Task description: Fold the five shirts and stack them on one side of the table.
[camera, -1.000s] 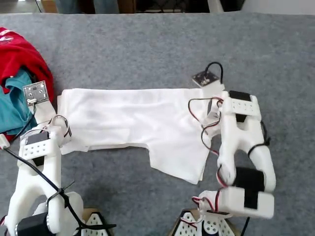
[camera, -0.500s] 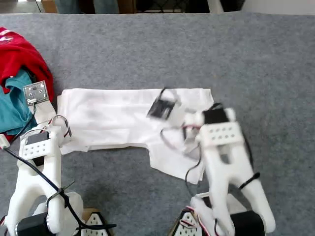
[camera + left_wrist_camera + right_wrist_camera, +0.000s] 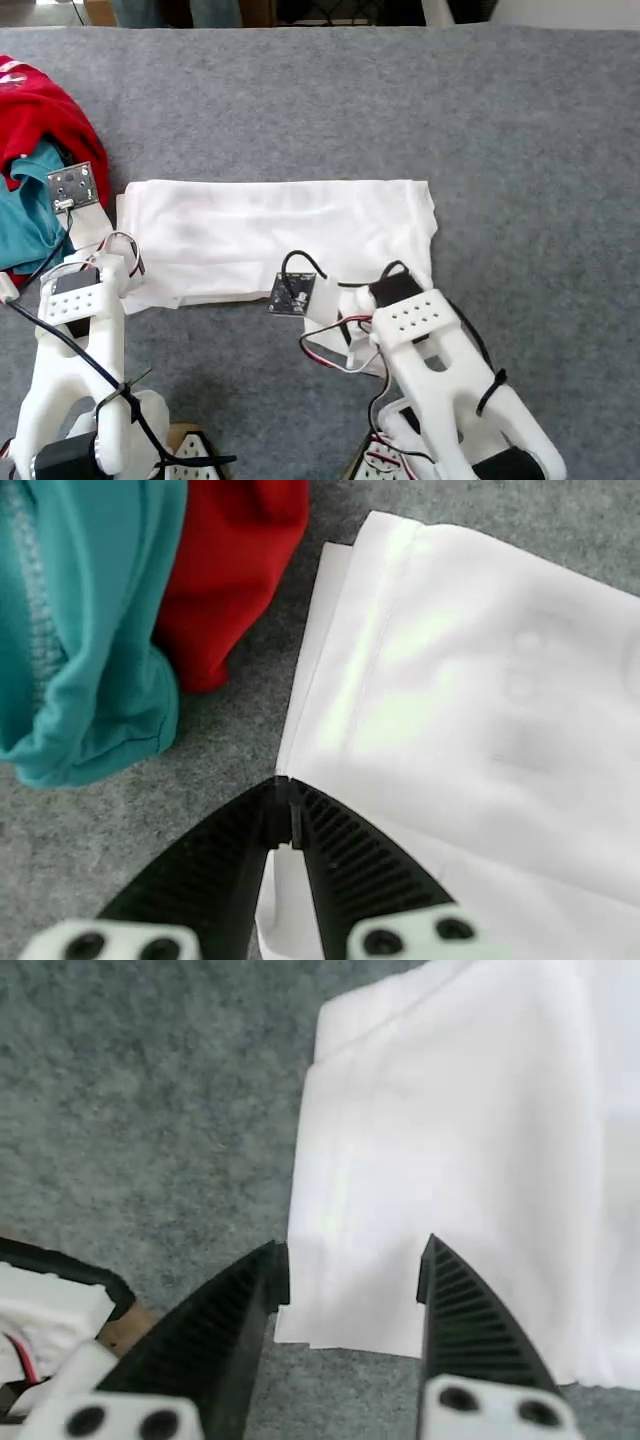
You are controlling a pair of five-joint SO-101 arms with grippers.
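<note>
Both arms, the left arm (image 3: pixel 80 340) and the right arm (image 3: pixel 440 360), are built of white plastic shells with rounded edges and rows of small round holes on their flat plates. Black motor blocks (image 3: pixel 505 465) sit at the joints. A small circuit board (image 3: pixel 292 293) with screws is mounted at each wrist. Thin red, white and black wires (image 3: pixel 335 345) loop along the right arm; a black cable (image 3: pixel 60 345) and a cable tie (image 3: pixel 125 395) run on the left. The left gripper (image 3: pixel 283 815) and the right gripper (image 3: pixel 350 1260) have black, ribbed, pointed fingers on white bases.
</note>
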